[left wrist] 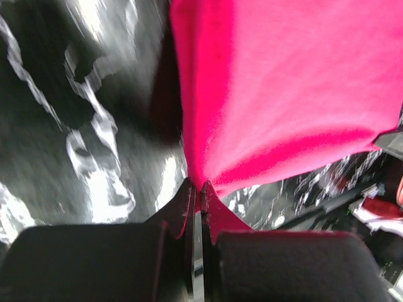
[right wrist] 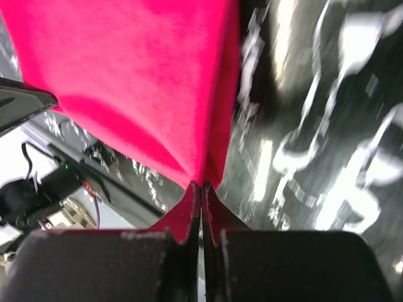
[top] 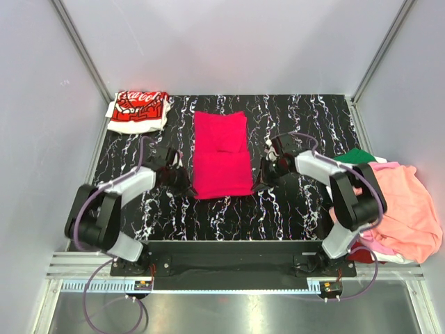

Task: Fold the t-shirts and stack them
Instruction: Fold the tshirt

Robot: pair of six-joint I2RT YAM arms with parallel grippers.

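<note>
Two near corners of crimson-pink tee pinched, one by L gripper, one by R gripper, jaws pressed tight on cloth; tee flat as long strip in middle of table, betw. the arms. Prob. small straightening of strip: next calls for shifting both corners slightly together, level, & letting go w/o slip or bunching. Then onto white logo tee at far-L corner; unfolded pile waiting at R edge.
</note>
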